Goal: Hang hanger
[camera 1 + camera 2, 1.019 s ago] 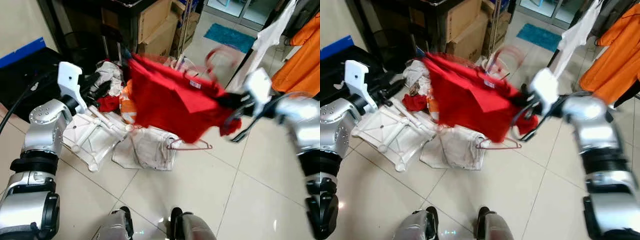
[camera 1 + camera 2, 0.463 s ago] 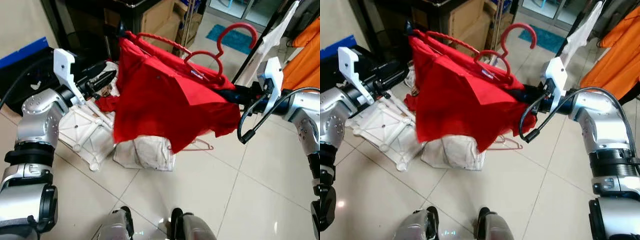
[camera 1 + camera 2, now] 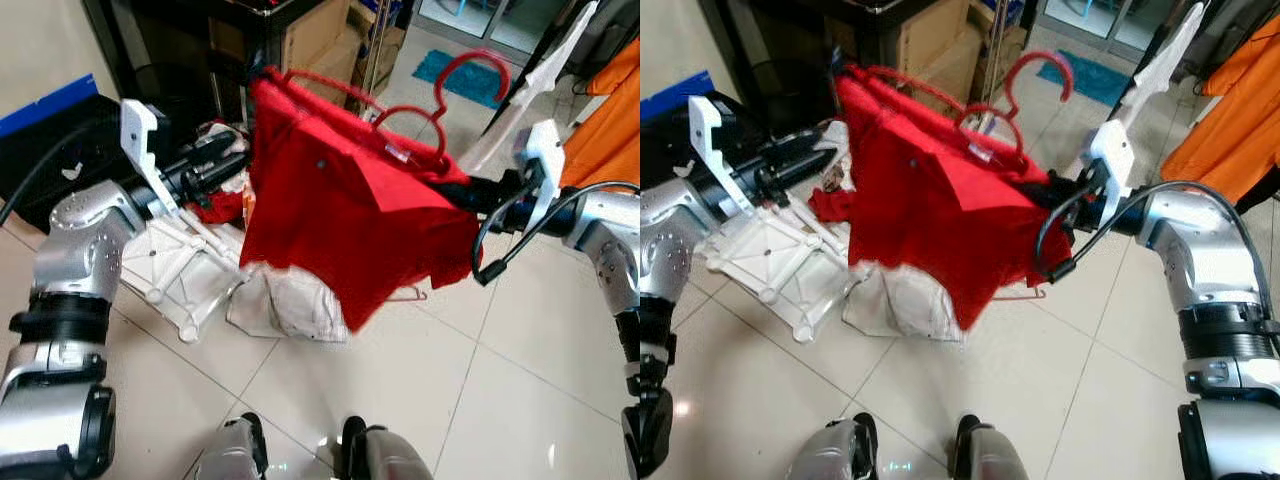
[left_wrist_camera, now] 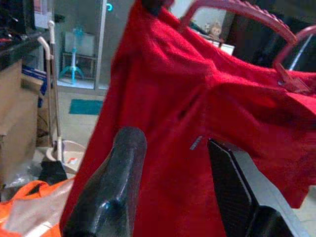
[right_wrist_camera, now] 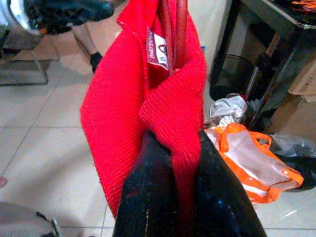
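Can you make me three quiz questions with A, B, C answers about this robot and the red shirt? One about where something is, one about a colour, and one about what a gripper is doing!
1. Where are the white trousers?
A. on the floor under the shirt
B. on the box
C. in the left gripper

2. What colour is the hanger?
A. blue
B. red
C. white

3. What is the right gripper doing?
A. hanging open and idle
B. pinching the shirt
C. holding a bag

Answers:
1 A: they lie crumpled on the tiles below the shirt.
2 B: its hook above the shirt is red.
3 B: the right wrist view shows both fingers squeezing red cloth.
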Robot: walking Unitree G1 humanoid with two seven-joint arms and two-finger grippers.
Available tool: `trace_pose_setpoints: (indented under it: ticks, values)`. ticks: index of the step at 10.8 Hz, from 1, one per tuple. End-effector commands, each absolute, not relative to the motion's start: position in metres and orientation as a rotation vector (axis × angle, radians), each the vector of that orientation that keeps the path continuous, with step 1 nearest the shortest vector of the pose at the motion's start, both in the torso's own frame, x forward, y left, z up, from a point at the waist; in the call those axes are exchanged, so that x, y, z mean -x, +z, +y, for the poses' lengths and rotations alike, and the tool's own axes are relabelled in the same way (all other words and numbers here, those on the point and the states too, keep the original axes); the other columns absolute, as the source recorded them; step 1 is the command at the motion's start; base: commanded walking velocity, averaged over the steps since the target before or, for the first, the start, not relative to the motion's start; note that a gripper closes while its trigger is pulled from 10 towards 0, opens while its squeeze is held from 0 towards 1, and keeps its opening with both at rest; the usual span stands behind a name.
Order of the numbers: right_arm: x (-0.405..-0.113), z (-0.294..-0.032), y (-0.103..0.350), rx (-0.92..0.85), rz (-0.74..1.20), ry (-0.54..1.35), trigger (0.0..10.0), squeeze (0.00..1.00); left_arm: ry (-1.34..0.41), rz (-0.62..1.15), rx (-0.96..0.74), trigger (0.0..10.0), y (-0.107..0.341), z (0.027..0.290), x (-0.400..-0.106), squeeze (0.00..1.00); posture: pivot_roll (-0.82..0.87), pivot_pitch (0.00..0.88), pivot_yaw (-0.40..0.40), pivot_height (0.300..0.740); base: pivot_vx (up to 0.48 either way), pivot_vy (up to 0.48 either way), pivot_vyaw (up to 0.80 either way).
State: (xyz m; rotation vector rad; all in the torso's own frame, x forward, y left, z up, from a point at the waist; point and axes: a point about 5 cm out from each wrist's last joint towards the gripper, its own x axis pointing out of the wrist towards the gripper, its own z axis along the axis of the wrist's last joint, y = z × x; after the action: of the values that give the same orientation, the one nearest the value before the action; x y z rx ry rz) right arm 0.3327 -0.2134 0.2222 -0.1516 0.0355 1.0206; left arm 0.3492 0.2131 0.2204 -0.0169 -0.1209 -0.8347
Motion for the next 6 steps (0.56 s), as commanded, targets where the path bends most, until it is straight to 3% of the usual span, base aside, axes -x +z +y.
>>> trace_pose_setpoints:
  ticks: [1, 6]
  values:
    - [-0.3330, -0.2144, 0.2398, 0.143, -0.039, 1.014, 0.0, 0.00, -0.856, -0.131, 0.028, 10.0, 0.2224, 0.2082, -0.3467, 0.00, -0.14, 0.147, -0.092, 0.740, 0.000, 0.000, 0.00]
    - [-0.3357, -0.2144, 0.2406, 0.124, -0.049, 0.978, 0.0, 0.00, -0.862, -0.122, 0.066, 10.0, 0.2200, 0.2009, -0.3418, 0.00, -0.13, 0.150, -0.093, 0.740, 0.000, 0.000, 0.00]
